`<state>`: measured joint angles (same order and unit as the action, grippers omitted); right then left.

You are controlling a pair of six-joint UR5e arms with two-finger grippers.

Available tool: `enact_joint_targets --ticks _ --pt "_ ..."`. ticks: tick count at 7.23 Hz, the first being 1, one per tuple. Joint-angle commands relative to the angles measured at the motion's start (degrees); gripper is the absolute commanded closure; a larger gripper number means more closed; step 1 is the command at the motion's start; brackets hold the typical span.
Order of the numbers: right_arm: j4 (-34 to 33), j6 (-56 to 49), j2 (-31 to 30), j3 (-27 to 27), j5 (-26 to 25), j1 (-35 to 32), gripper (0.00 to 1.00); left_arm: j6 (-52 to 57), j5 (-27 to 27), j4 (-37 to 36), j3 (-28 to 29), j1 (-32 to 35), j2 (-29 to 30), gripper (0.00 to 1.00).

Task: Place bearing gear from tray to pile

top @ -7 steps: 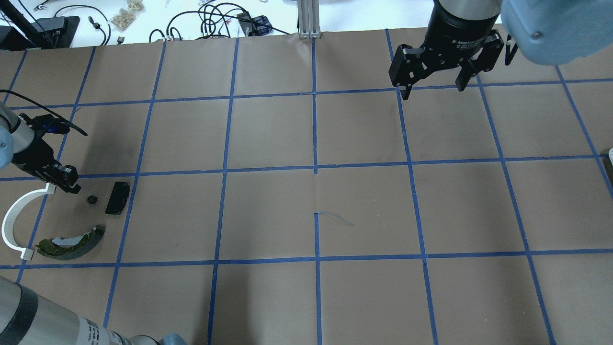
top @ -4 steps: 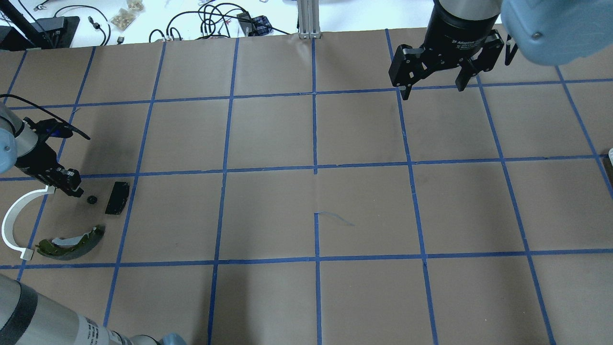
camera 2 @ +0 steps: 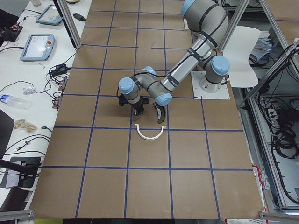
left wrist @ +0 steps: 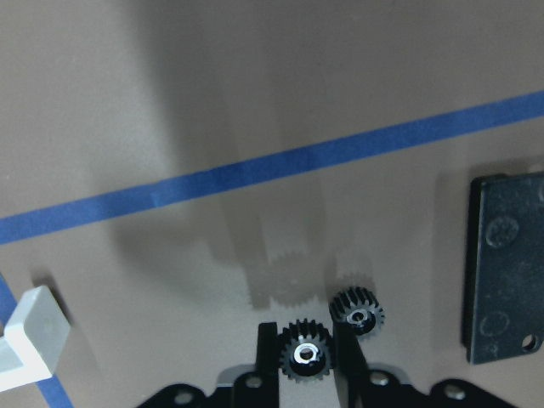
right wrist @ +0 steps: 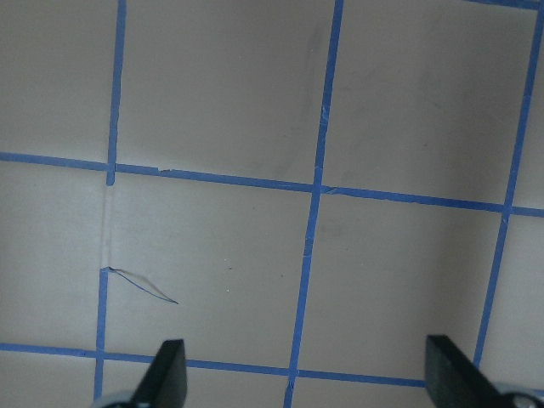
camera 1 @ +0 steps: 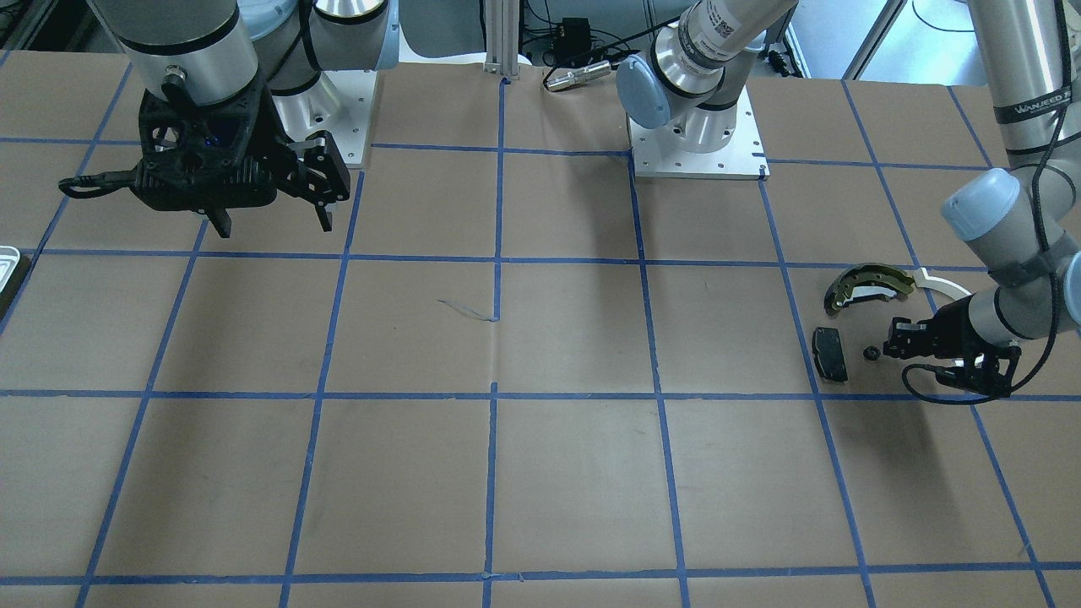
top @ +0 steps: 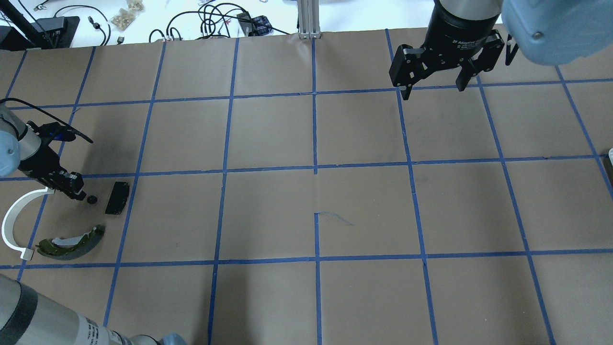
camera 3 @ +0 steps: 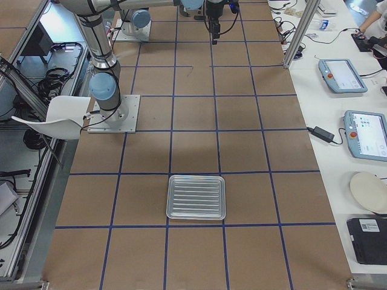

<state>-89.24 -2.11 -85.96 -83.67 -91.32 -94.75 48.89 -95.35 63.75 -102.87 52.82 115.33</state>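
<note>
Bearing gear [left wrist: 306, 355] is clamped in the left gripper [left wrist: 306, 336], just beside a second gear [left wrist: 357, 313] near the black pad [left wrist: 506, 268], while the right gripper [top: 433, 92] is seen spread apart.

Even overhead light — soft shadows, sharp frames, no glare.

Overhead from behind, front view facing opposite; both share pile [top: 76, 239]; wrist cameras close.

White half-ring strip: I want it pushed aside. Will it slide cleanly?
The white half-ring strip looks thin, so probably light. Pushed at one end, the open arc likely pivots or flexes. Only half a ring, it shouldn't roll.
</note>
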Motion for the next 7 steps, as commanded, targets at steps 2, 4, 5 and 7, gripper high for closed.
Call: enact_joint_targets --ticks 2,4,5,7 --pt "0.0 0.0 0.0 0.0 -0.1 0.1 0.00 -0.1 -0.1 0.1 -0.1 0.0 0.0 0.59" --pt "0.0 0.0 0.0 0.0 -0.2 0.1 0.00 -0.1 -0.2 0.1 -0.1 -0.2 -0.1 0.32" --pt "-0.1 0.0 0.0 0.0 -0.1 0.1 0.00 -0.1 -0.2 0.1 -0.1 -0.9 -0.2 0.28" --pt "0.0 -0.1 0.0 0.0 0.0 0.1 0.00 -0.5 -0.7 1.1 1.2 -0.4 -1.5 0.13"
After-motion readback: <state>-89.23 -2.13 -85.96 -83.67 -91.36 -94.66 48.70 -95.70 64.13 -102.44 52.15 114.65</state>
